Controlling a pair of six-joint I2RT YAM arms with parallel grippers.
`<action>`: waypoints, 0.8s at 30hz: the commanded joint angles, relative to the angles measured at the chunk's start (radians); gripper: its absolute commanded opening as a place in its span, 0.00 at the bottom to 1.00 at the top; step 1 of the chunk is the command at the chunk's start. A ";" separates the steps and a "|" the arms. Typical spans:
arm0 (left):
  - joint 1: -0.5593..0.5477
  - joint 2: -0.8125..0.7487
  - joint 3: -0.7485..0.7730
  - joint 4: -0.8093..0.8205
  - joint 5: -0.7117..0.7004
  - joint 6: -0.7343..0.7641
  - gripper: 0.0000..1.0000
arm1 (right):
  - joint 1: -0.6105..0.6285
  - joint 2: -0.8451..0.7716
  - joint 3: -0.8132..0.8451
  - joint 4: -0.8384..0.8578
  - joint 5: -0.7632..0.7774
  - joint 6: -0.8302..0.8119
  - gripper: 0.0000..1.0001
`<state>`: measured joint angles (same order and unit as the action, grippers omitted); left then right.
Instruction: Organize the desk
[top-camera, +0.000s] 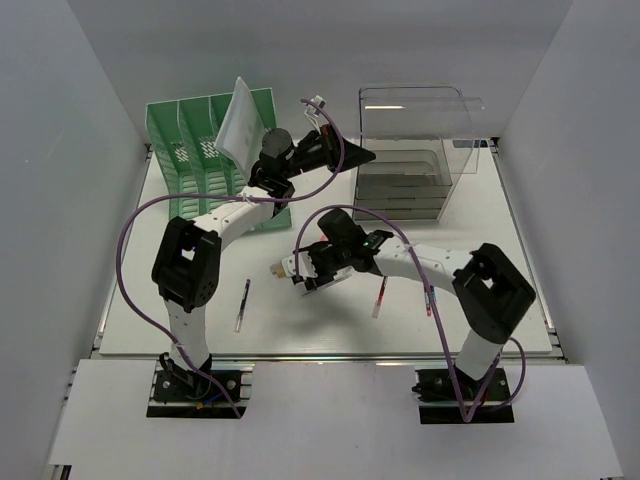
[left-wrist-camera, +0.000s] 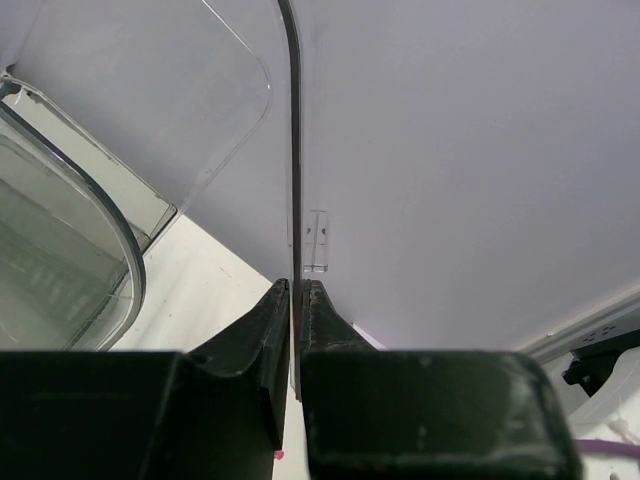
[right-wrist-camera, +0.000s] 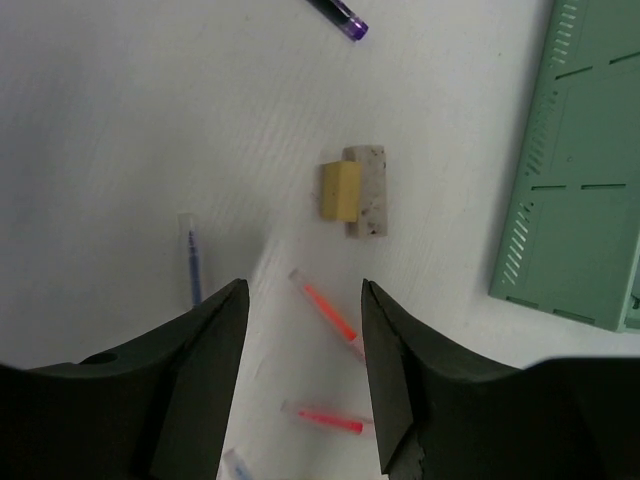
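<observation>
The white desk (top-camera: 500, 250) carries scattered small items. My left gripper (top-camera: 357, 153) reaches to the clear plastic drawer box (top-camera: 415, 150) at the back. In the left wrist view this gripper (left-wrist-camera: 297, 285) is shut on the thin edge of the box's clear panel (left-wrist-camera: 294, 120). My right gripper (top-camera: 298, 272) hovers open over the desk's middle. In the right wrist view its jaws (right-wrist-camera: 305, 285) stand apart above two red pens (right-wrist-camera: 328, 308) (right-wrist-camera: 325, 418). A yellow and white eraser (right-wrist-camera: 355, 190) lies just beyond them, and a blue pen (right-wrist-camera: 192, 262) lies to the left.
A green slotted file rack (top-camera: 205, 155) stands at the back left with a sheet of paper (top-camera: 240, 125) in it. A purple pen (top-camera: 242, 305) lies near the left arm. A red pen (top-camera: 379, 297) and another pen (top-camera: 430, 300) lie by the right arm.
</observation>
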<state>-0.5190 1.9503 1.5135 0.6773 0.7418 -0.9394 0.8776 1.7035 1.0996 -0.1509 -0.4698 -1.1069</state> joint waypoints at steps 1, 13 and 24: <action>0.002 -0.050 0.043 0.016 -0.033 0.017 0.09 | 0.009 0.039 0.068 0.068 0.020 0.007 0.54; 0.020 -0.067 0.068 -0.127 -0.004 0.169 0.07 | 0.020 0.171 0.183 0.025 -0.029 -0.008 0.54; 0.048 -0.070 0.074 -0.174 0.044 0.220 0.06 | 0.020 0.249 0.235 -0.004 -0.069 -0.048 0.53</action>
<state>-0.4961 1.9503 1.5494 0.5209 0.7944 -0.7582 0.8925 1.9331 1.2819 -0.1394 -0.5030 -1.1358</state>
